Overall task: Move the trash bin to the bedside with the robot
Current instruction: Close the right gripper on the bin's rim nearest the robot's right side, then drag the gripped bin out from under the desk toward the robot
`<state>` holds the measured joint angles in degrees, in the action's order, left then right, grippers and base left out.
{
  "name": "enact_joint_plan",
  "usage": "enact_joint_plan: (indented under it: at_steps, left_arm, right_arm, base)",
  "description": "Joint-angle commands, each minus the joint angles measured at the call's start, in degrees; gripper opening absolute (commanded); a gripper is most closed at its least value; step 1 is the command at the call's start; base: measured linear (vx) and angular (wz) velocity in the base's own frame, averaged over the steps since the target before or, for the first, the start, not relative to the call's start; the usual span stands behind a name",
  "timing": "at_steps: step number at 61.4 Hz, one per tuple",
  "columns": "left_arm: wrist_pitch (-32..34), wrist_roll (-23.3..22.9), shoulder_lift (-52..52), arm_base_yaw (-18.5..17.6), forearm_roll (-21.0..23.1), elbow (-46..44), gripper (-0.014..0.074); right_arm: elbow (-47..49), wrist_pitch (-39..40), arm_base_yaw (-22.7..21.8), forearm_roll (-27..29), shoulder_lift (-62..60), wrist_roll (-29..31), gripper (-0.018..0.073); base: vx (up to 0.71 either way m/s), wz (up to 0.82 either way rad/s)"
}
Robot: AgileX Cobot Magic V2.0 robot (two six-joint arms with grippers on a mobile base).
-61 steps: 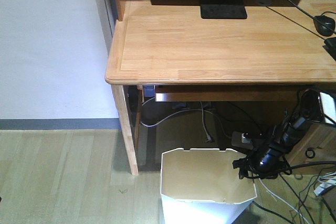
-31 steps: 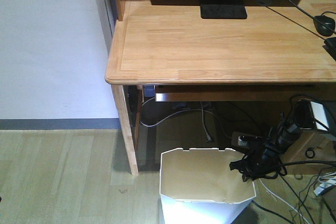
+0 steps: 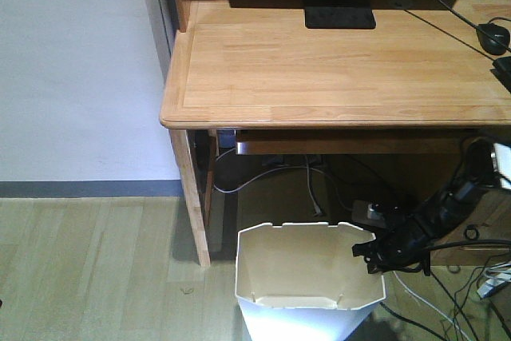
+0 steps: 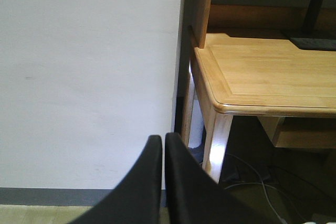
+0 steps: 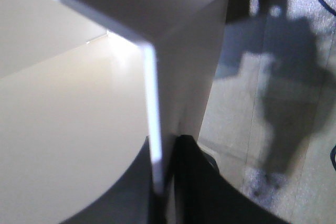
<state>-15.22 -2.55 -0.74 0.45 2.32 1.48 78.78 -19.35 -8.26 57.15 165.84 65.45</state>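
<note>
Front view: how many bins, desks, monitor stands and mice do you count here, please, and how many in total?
Bin: 1
Desk: 1
Monitor stand: 1
Mouse: 1
Total: 4

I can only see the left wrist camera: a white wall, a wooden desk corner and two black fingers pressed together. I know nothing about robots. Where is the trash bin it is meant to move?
Observer: The front view shows it. A white plastic trash bin with an angular rim stands on the pale wooden floor, just in front of the light-brown wooden desk.
Operator: Is anything holding it?
Observer: Yes. In the right wrist view the right arm's black fingers pinch the bin's wall, one inside and one outside.
Operator: Is there rubbish in it?
Observer: None that shows. In the front view, the cream inside looks bare.
</note>
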Motion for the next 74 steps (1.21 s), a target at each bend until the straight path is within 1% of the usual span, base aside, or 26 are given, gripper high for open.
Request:
enact_joint_plan:
  at_steps: [1, 3, 8, 13, 23, 31, 39, 53, 74]
  left_arm:
    - [3.79, -0.32, -0.85, 0.01, 0.25, 1.12, -0.0006]
    - [3.79, -0.32, -0.85, 0.01, 0.25, 1.12, -0.0006]
    - [3.79, -0.32, -0.85, 0.01, 0.25, 1.12, -0.0006]
    - [3.79, -0.32, -0.85, 0.01, 0.25, 1.12, -0.0006]
    - [3.79, -0.32, -0.85, 0.01, 0.25, 1.12, -0.0006]
    - [3.84, -0.32, -0.85, 0.01, 0.25, 1.07, -0.0006]
    - [3.84, -0.32, -0.85, 0.01, 0.25, 1.07, -0.0006]
    - [3.84, -0.32, -0.85, 0.01, 0.25, 1.07, -0.0006]
    - [3.84, -0.32, -0.85, 0.01, 0.25, 1.07, -0.0006]
  right_arm:
    - [-3.98, -7.49, -1.56, 13.72, -9.1, 14.91, -0.0006]
    - [-5.84, -8.35, -1.81, 16.21, -10.19, 17.51, -0.0006]
    - [-9.36, -9.96, -2.07, 19.33, -12.81, 22.95, -0.0006]
    - [-12.61, -10.68, -2.06, 20.33, -15.67, 25.42, -0.0006]
    - [-18.44, -10.68, -2.06, 20.37, -20.53, 26.2, -0.0006]
    - [-22.06, -11.15, -2.06, 20.24, -24.57, 27.94, -0.0006]
    - [-24.72, -13.31, -2.2, 20.29, -28.24, 29.08, -0.0006]
    - [-25.46, -18.14, -2.48, 19.77, -31.72, 28.64, -0.0006]
    - [-25.46, -17.81, -2.53, 20.06, -31.92, 29.36, -0.0006]
  base:
    - [0.0, 0.0]
    - [0.0, 0.0]
    - [0.0, 0.0]
    - [0.0, 0.0]
    - [0.0, 0.0]
    - [0.0, 0.0]
    - [0.0, 0.0]
    - [0.0, 0.0]
    - [0.0, 0.0]
